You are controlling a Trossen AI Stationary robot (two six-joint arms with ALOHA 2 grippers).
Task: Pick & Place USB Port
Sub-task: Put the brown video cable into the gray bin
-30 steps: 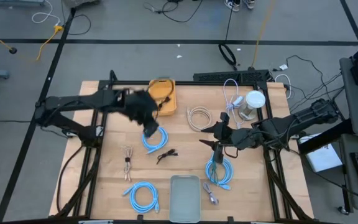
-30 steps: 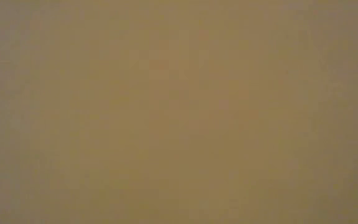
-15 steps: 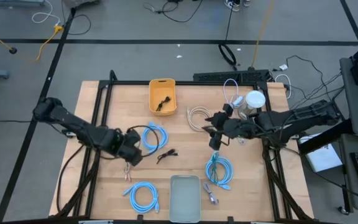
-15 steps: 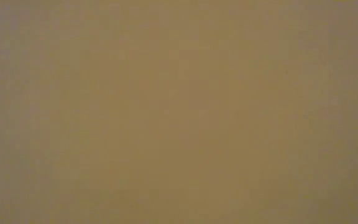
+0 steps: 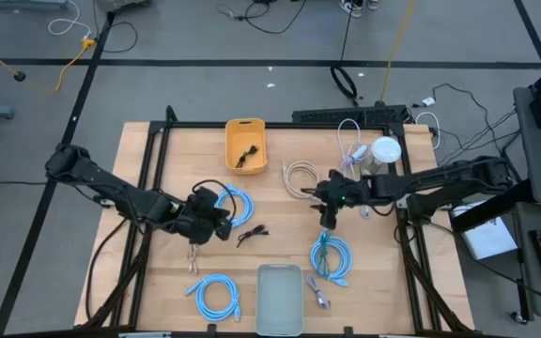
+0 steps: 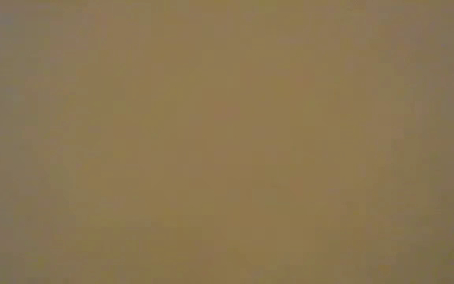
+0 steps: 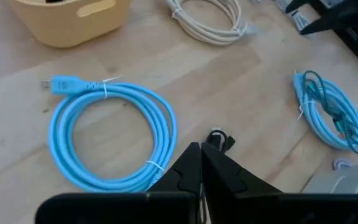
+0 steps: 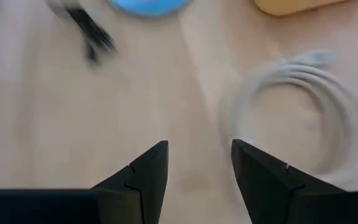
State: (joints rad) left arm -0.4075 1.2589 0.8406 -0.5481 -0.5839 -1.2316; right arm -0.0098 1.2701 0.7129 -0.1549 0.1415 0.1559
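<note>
1. Left gripper [image 5: 222,225]: over the table [image 5: 158,282], left of its centre. In the left wrist view the fingers [image 7: 188,171] are pressed together with nothing between them.
2. Right gripper [image 5: 324,218]: over the table right of centre, just off the white cable coil [image 5: 299,176]. In the right wrist view the fingers [image 8: 148,171] stand apart, with bare wood between them; it carries nothing.
3. Small black cable [image 5: 251,233]: lies loose near the table's centre, just beyond the left gripper's tips and between the two grippers. In the left wrist view only its end [image 7: 219,138] shows past the fingertips. The tips do not touch it.
4. Yellow bin [image 5: 245,145]: at the far edge, left of centre, with a dark cable piece [image 5: 245,156] inside.
5. Blue cable coil [image 5: 236,205]: immediately beside the left gripper, between it and the bin.
6. Second blue coil [image 5: 332,256]: toward the near edge, right of centre, below the right gripper.
7. Third blue coil [image 5: 216,295]: at the near edge, left of the grey tray [image 5: 280,299].
8. Clear jar with a white lid: near the far right corner.
9. Low view: a uniform tan blur; nothing can be made out.
</note>
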